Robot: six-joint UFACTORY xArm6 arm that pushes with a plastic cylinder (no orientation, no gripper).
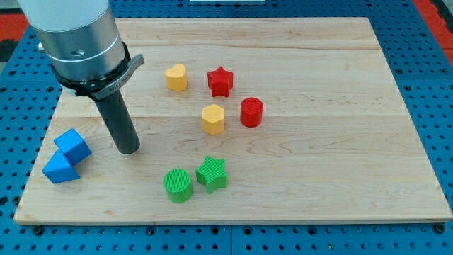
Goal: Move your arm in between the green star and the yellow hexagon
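We see the green star point(211, 173), ribbed plastic, low on the pale wooden board point(325, 170), close to a green cylinder point(178, 185) on the view's left. The smooth yellow hexagon point(213, 118) sits above it, well apart, with bare wood between them. A red cylinder point(251, 112) stands just beside the hexagon's right; a red star point(220, 81) and a yellow heart point(176, 76) lie higher. My tip point(128, 150), a plain dark rod with no fingers and holding nothing, rests left of both, near the blue cube point(72, 145) and blue triangular block point(59, 168).
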